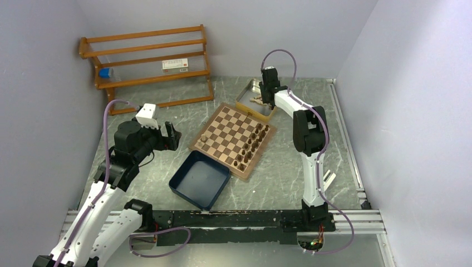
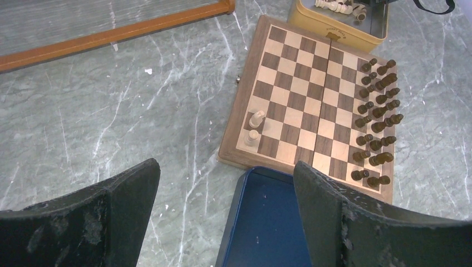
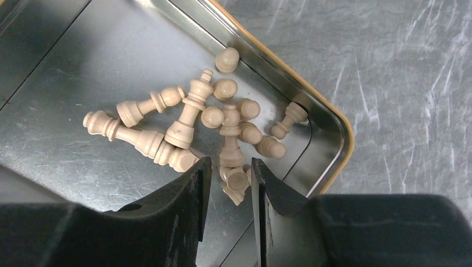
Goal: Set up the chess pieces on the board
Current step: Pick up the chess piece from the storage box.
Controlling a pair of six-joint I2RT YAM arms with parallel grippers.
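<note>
Chess pieces: the dark pieces (image 2: 378,117) stood upright on the board (image 2: 300,100) in two full-looking ranks along the edge on the right arm's side. On the opposite edge only two light pieces (image 2: 256,118) stood, on neighbouring squares near one corner. The other light pieces (image 3: 189,119) lay tumbled on their sides in a loose heap in the tin (image 3: 83,67), just beyond the board's far edge. Judged progress: dark side done, light side barely begun, so most of the light set had yet to be moved and stood up. The board lay flat mid-table, turned diagonally to the table's edges, one edge toward the tin and the near edge just beside the blue tray (image 2: 261,222). In the tin the long axes ran every way: the cross-topped piece pointed its crown up and right in the right wrist view, and two longer pieces beside it lay nearly crosswise to it. The right gripper (image 3: 231,162) hung over the heap with its jaws narrowly parted around a small light piece. Whether they were pinching it could not be told. The left gripper (image 2: 225,166) hovered above the table near the tray, jaws spread wide and holding nothing.
</note>
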